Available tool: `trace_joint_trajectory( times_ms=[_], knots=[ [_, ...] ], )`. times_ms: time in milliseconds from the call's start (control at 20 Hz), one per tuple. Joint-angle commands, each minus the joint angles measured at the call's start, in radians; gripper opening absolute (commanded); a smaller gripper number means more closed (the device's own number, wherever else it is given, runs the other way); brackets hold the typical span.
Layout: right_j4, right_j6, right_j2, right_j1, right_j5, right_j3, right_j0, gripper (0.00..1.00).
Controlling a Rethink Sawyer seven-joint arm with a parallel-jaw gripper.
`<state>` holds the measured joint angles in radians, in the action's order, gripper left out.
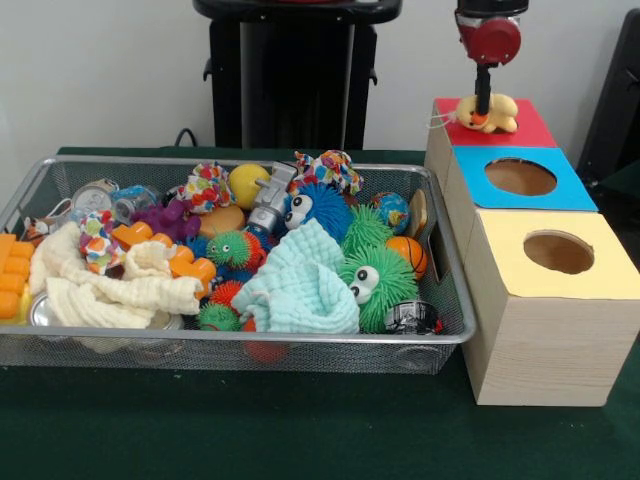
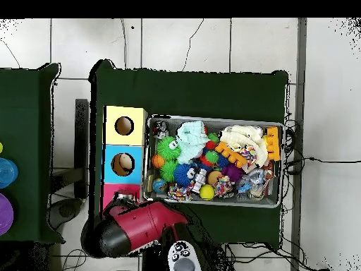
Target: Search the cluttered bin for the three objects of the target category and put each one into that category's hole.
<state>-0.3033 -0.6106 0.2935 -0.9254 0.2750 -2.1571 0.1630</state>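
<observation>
So the gripper (image 1: pixel 483 110) hangs over the red hole (image 1: pixel 505 128) at the far right corner of the table (image 1: pixel 300 430), its fingers clamped on a pale yellow toy figure (image 1: pixel 497 112) that sits right on the red panel and hides the hole. In the overhead view the arm (image 2: pixel 137 227) covers that panel. Wire mesh bin (image 1: pixel 455 338) lies along the table's middle, touching or just beside the wooden box (image 1: pixel 545 340) row on its right side. Bin is packed: green fuzzy ball (image 1: pixel 375 285), blue fuzzy ball (image 1: pixel 318 208), pale blue cloth (image 1: pixel 300 280), cream cloth (image 1: pixel 120 290), orange blocks (image 1: pixel 12 275) at the left end. Blue hole (image 1: pixel 520 177) and yellow hole (image 1: pixel 558 252) are uncovered. Front table strip is bare green; narrow strips behind and left of the bin.
</observation>
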Motion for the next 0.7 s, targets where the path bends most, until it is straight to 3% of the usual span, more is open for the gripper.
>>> trace_joint_trajectory(
  times_ms=[50, 300, 700],
  knots=[
    [0.029, -0.305, -0.085, 0.006, 0.023, 0.019, -0.047, 0.0],
    [0.057, -0.287, -0.076, -0.01, 0.05, 0.009, -0.04, 0.0],
    [0.105, -0.313, -0.095, 0.017, 0.047, 0.022, -0.089, 0.0]
  ],
)
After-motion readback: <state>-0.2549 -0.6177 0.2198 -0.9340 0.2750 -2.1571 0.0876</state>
